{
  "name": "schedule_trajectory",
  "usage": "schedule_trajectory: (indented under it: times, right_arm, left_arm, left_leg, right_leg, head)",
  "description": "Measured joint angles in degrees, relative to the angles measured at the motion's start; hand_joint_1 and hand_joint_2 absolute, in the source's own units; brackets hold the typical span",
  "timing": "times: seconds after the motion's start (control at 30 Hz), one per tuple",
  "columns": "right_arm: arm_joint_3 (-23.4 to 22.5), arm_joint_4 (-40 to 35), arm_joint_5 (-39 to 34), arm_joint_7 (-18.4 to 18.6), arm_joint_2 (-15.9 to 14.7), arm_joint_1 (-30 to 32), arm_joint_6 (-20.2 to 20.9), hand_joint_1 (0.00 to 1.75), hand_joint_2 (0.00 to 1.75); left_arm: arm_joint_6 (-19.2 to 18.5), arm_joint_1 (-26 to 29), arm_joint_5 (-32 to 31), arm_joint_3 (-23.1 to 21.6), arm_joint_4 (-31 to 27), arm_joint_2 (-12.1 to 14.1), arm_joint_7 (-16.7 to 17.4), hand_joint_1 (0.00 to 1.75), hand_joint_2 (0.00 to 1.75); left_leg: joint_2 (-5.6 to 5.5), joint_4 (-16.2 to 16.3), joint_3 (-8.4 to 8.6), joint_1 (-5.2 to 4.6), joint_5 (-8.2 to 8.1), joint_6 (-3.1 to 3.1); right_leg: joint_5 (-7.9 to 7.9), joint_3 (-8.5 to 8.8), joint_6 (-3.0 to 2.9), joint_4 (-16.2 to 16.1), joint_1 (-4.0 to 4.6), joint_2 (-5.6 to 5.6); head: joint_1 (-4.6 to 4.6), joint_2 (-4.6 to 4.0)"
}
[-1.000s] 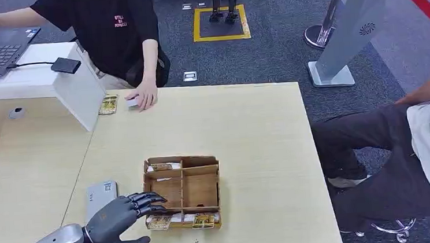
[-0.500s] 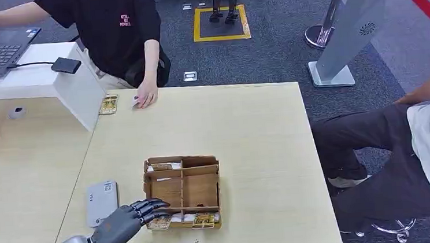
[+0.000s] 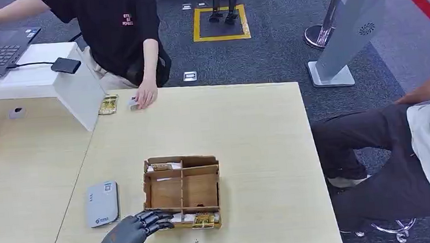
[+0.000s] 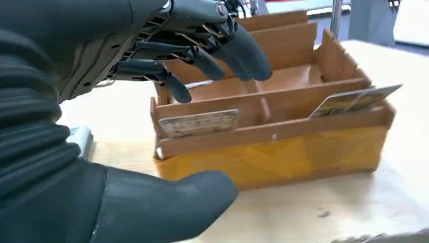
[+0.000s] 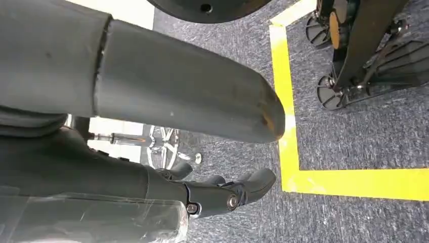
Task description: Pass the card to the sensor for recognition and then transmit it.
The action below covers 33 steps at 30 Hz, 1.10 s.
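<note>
You see a pale wood-grain table [image 3: 248, 130]. Near its front edge sits a brown cardboard box [image 3: 183, 191] with a yellow front face, holding gold-patterned cards [image 3: 204, 218]. The left hand [image 3: 130, 235] is dark grey, with a grey ribbed cover. A light grey sensor [image 3: 102, 203] lies toward the left edge. The carpet [image 3: 264, 42] is dark blue-grey, marked with a yellow square outline [image 3: 221, 22].

A gold-printed card [image 4: 198, 123] stood on edge in the near slot of the wooden box [image 3: 199, 190], just beneath the left hand's [image 3: 130, 234] spread fingertips [image 4: 179, 90]. A second card [image 4: 354, 100] leaned farther along that slot. The grey sensor [image 3: 102, 203] lay flat beside the hand.
</note>
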Motion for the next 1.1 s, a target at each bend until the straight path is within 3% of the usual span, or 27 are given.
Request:
schedule_trajectory:
  times: [0.13, 0.6, 0.8, 1.1]
  right_arm:
    - [-0.1, 0.0, -0.5, 0.0, 0.0, 0.0, -0.5, 0.0, 0.0]
    - [-0.9, 0.0, -1.2, -0.3, 0.0, 0.1, -0.9, 0.0, 0.0]
    - [-1.2, 0.0, -1.6, -0.4, 0.3, 0.1, -1.6, 0.0, 0.0]
    - [-1.2, 0.0, -1.6, -0.6, 0.5, 0.2, -1.8, 0.0, 0.0]
  left_arm:
    - [4.0, 2.8, -1.0, 0.8, 0.0, -2.2, 0.2, 0.38, 1.75]
    - [8.8, 7.6, -5.9, 4.2, 0.0, -5.7, 1.9, 0.47, 1.75]
    - [14.9, 8.5, -10.2, 5.2, 0.0, -8.6, 4.2, 0.44, 1.75]
    - [16.6, 9.1, -12.6, 5.9, 0.0, -9.7, 5.0, 0.45, 1.75]
  left_leg:
    - [-0.01, 0.0, -0.01, 0.0, -0.02, 0.02]
    - [-0.02, 0.0, 0.01, 0.01, -0.01, 0.01]
    - [-0.02, 0.0, 0.0, 0.0, -0.01, 0.02]
    - [-0.02, 0.0, 0.01, 0.01, -0.01, 0.01]
  right_leg:
    - [-0.01, 0.0, 0.01, 0.0, 0.0, -0.01]
    - [-0.01, 0.01, 0.0, 0.0, 0.01, -0.01]
    - [0.0, 0.01, 0.01, 0.0, 0.0, -0.02]
    - [-0.01, 0.0, 0.0, 0.0, 0.01, -0.02]
  head:
    - [0.0, 0.0]
    - [-0.02, 0.0]
    - [0.0, 0.0]
    - [0.0, 0.0]
